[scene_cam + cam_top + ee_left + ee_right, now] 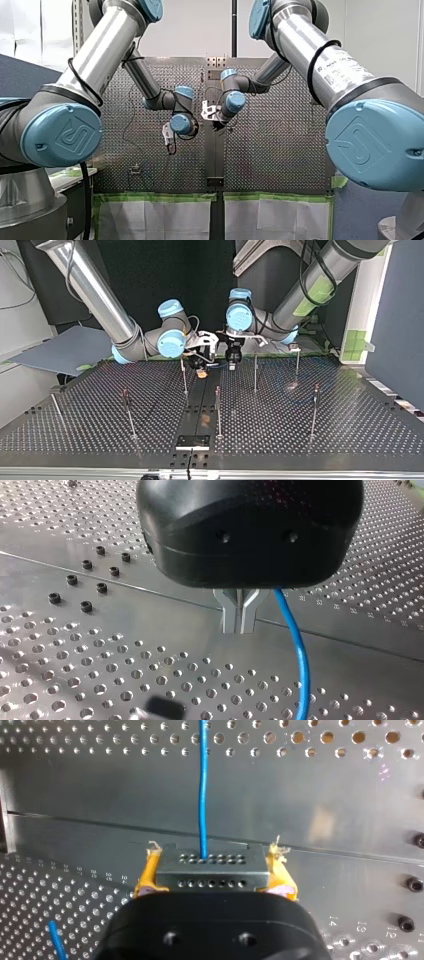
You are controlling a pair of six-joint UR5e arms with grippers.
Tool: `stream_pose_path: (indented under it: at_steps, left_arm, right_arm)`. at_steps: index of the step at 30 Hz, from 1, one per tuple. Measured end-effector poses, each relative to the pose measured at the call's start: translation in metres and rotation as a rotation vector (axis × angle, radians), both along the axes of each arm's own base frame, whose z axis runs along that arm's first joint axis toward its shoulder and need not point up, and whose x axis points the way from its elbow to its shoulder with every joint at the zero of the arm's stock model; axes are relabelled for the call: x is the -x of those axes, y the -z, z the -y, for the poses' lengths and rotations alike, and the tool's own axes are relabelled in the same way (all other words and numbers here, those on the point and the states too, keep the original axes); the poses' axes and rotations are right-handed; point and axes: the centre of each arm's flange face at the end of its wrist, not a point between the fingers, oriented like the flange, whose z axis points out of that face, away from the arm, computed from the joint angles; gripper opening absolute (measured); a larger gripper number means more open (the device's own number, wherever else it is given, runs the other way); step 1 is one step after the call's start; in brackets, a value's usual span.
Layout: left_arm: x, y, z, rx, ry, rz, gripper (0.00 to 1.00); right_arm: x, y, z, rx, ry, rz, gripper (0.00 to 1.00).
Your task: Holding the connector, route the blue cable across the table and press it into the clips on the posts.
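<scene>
**Both grippers over the table's middle strip, connector in the right one**

Top view, near to far. At the near edge of the table (100,410) you see a small dark plate (192,441) on the unperforated middle strip (197,400). Behind it, thin upright posts (218,410) stand well apart across the perforated field, some nearer and some farther back. Beyond them, at the far side, both grippers hang close together over the strip. The right gripper (201,366) is at the view's left and the left gripper (231,364) at its right.

Right wrist view. The yellow pads (149,872) are clamped on the two ends of a grey connector (212,875) with rows of small holes. The blue cable (202,795) leaves the connector and runs straight ahead, away from the gripper, over the strip to the perforated field. A second short stretch of blue cable shows beside the gripper body.

Left wrist view. Note the metal fingers (239,615) nearly closed, with nothing visible between them. The cable passes just beside them and runs on over the holes. You cannot tell whether it touches them. Off to one side, black screws (101,586) sit in the bare strip.
</scene>
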Motion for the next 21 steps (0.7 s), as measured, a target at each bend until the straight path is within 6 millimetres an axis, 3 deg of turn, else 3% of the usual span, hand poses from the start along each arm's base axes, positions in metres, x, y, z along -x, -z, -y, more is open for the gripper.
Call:
stream_pose_path:
  at_steps: [13,21]
  left_arm:
    - [0.005,-0.006,-0.001,-0.02,-0.065,0.001,0.0]
    - [0.012,-0.033,0.003,-0.021,-0.07,0.027,0.0]
  right_arm:
    - [0.004,-0.002,0.001,-0.005,0.001,-0.012,0.0]
    - [0.003,-0.033,-0.006,0.022,-0.006,0.012,0.0]
